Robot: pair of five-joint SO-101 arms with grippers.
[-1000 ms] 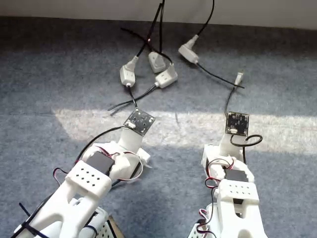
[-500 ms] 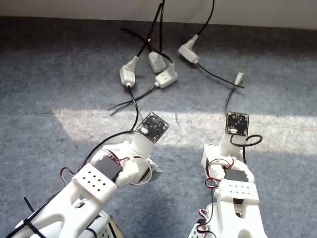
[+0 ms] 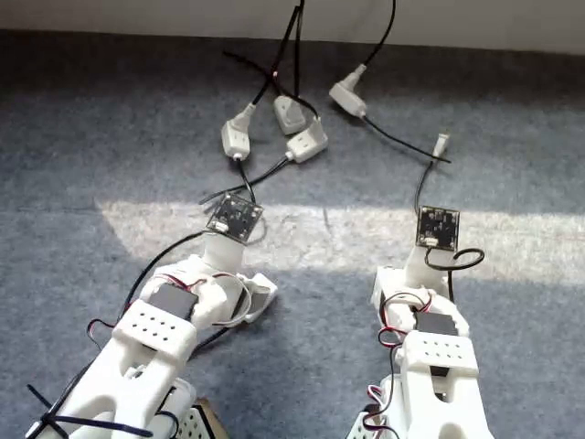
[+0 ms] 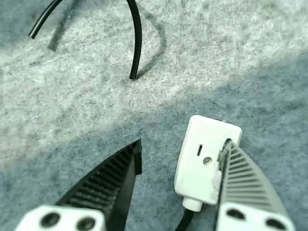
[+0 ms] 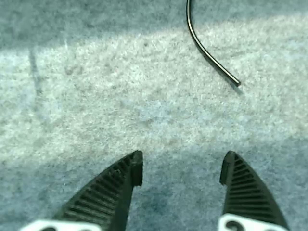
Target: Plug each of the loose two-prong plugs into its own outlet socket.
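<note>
On carpet [image 3: 91,183], white socket [image 4: 207,161] is being touched by one finger of wide-spread left gripper [image 4: 183,142]; nothing is being held by parted right gripper [image 5: 184,154].

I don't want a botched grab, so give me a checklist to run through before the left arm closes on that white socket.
1. The left pincer is open: ok.
2. The white socket lies wholly inside its span: not ok.
3. Socket centred: not ok, it sits against the white finger.
4. The right pincer is open: ok.
5. Right pincer at a plug: not ok, it is over bare carpet.
6. Which of the far white pieces are plugs: cannot tell.
</note>
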